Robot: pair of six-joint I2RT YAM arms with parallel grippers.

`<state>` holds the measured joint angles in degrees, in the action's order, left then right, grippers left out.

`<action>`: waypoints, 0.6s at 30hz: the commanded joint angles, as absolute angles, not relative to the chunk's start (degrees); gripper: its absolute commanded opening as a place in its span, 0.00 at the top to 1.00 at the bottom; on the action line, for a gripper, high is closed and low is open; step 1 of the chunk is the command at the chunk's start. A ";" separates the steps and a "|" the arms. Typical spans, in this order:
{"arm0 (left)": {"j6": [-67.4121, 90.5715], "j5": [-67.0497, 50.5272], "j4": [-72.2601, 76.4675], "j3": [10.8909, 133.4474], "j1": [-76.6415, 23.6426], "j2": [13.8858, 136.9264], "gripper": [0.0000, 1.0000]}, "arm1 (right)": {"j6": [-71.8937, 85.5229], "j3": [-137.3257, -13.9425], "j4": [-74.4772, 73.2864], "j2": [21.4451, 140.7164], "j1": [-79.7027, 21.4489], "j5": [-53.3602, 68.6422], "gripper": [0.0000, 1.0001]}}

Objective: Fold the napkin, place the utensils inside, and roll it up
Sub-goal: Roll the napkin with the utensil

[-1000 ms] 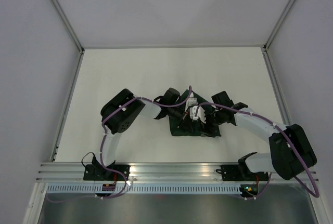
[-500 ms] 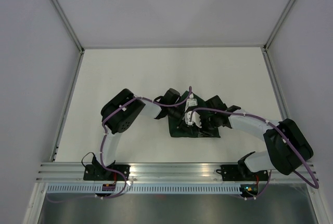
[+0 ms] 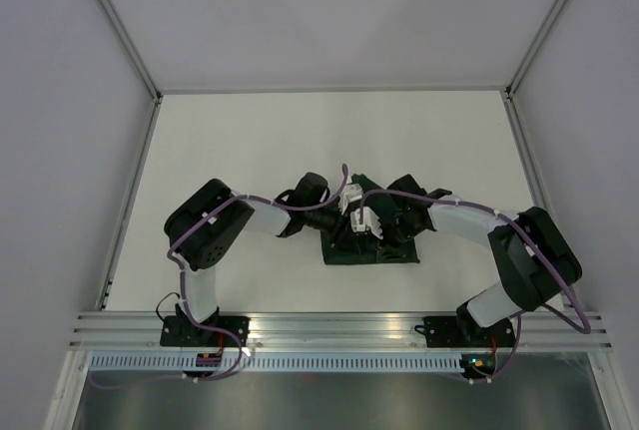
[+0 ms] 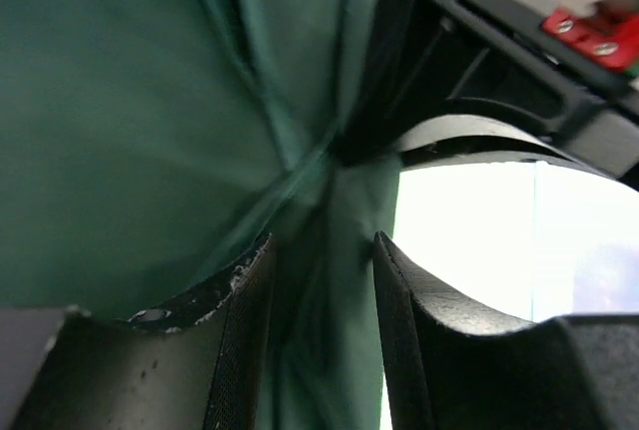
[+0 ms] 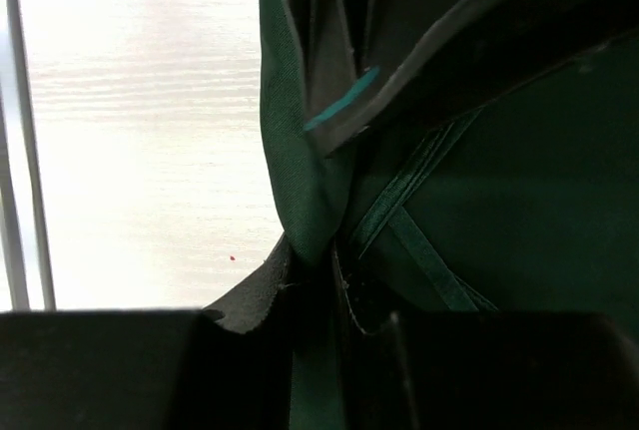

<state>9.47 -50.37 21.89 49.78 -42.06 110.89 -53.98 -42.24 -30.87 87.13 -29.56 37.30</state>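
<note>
The dark green napkin (image 3: 371, 253) lies bunched at the table's middle, both grippers meeting over it. My left gripper (image 3: 346, 232) reaches in from the left. In the left wrist view its fingers (image 4: 245, 335) stand apart, and loose napkin cloth (image 4: 130, 101) hangs between them without being pinched. My right gripper (image 3: 386, 231) comes from the right. In the right wrist view the right gripper (image 5: 316, 262) is shut on a raised fold of the napkin (image 5: 300, 171). The utensils are hidden; no fork shows in any view.
White tabletop (image 3: 250, 141) surrounds the napkin, bounded by a metal frame post (image 3: 130, 211) on the left and grey walls. The aluminium base rail (image 3: 329, 325) runs along the near edge. The other arm's black body (image 4: 489, 61) crowds the left wrist view.
My right gripper slid left onto the napkin and closed on a fold. My left gripper opened, letting go of the cloth, and the left arm's elbow swung left.
</note>
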 commanded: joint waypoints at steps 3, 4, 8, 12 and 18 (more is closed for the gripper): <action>11.51 -37.98 27.85 45.89 -41.57 102.58 0.51 | -60.89 -46.22 -42.35 96.23 -27.60 42.61 0.85; 11.69 -36.58 28.73 44.92 -41.49 101.35 0.51 | -61.78 -47.27 -43.76 98.85 -26.99 43.15 0.85; 11.69 -27.72 32.86 39.91 -41.48 93.71 0.51 | -65.91 -53.95 -52.27 105.72 -24.17 45.44 0.85; 9.59 -21.11 35.94 33.67 -42.44 84.40 0.51 | -66.88 -59.67 -56.86 112.92 -22.50 46.05 0.85; 1.68 -8.55 34.55 30.32 -50.95 79.54 0.50 | -65.39 -66.97 -61.08 121.63 -21.27 46.41 0.85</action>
